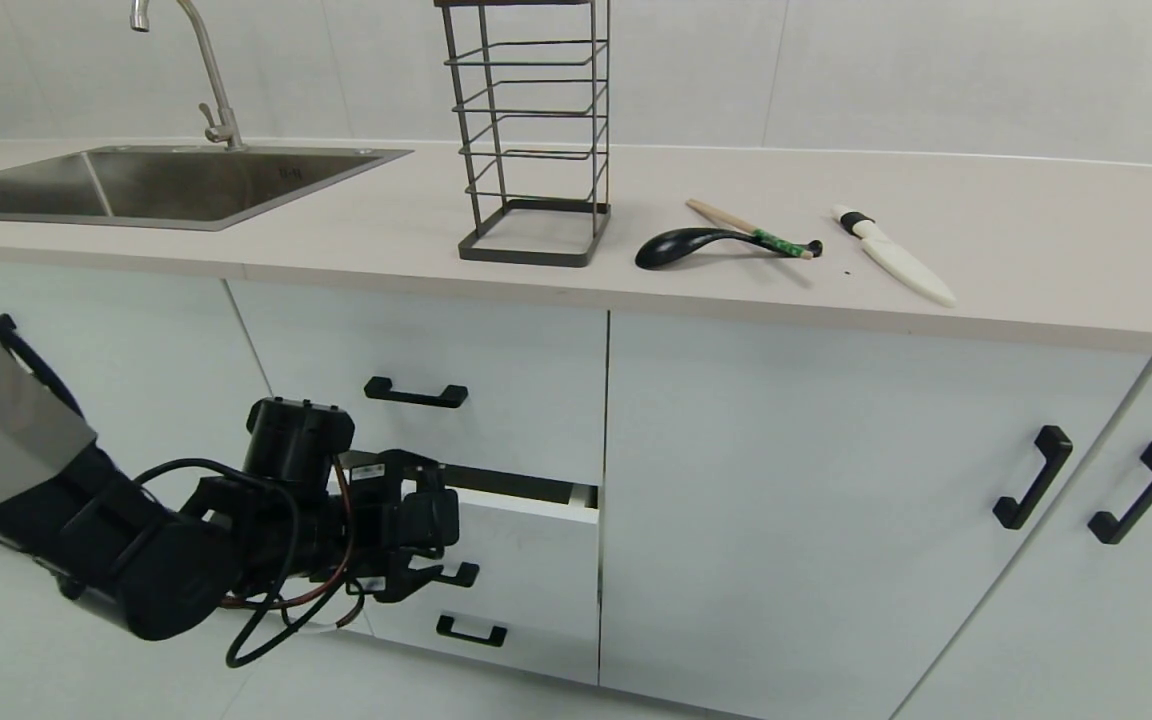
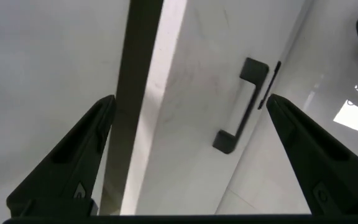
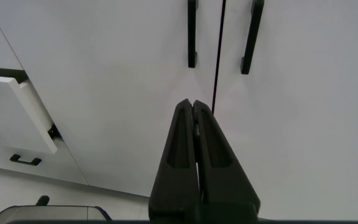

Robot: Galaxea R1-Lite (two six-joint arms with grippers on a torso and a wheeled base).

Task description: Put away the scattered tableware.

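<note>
Rack (image 1: 534, 154) nr spoon (image 1: 671, 247), drawer (image 1: 526, 560) ajar, L tool (image 2: 189, 106) open

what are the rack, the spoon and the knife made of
Rack: thin dark wire, probably coated metal, matte. Spoon: glossy black with highlights, likely plastic or lacquer. Knife: dull white blade without metallic shine, maybe ceramic or plastic; black band on the handle.

L arm extended low and fwd, wrist tilted about halfway down; L gripper (image 1: 433, 540) w/ fingers (image 2: 73, 162) spread wide apart. R gripper (image 3: 193, 109) has both fingers pressed flat together, no gap btwn them, pointing straight ahead.
</note>
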